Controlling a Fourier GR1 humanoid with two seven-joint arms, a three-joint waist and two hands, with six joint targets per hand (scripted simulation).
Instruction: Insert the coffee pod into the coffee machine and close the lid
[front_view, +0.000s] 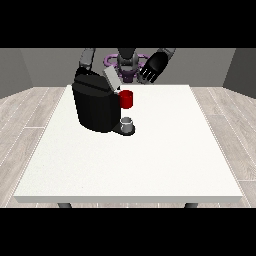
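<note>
A cup stood on the machine's low black tray, at the foot of the coffee machine (96, 104), well below and to the view's left of the hand at the view's right (152, 68). That hand hung raised above the far edge of the worktop (150, 160), its fingers pointing downward, holding the coffee pod. The hand at the view's left did not show clearly behind the machine, so its state could not be told. The pod was mostly hidden by the hand, its pose unclear, and which end faced up was too small to read. The lid (111, 78) stood tilted open, a red thing at the machine (126, 99) just under it. The likely risk: bringing the pod in past the open lid, the hand could knock it, or misplace the pod.
</note>
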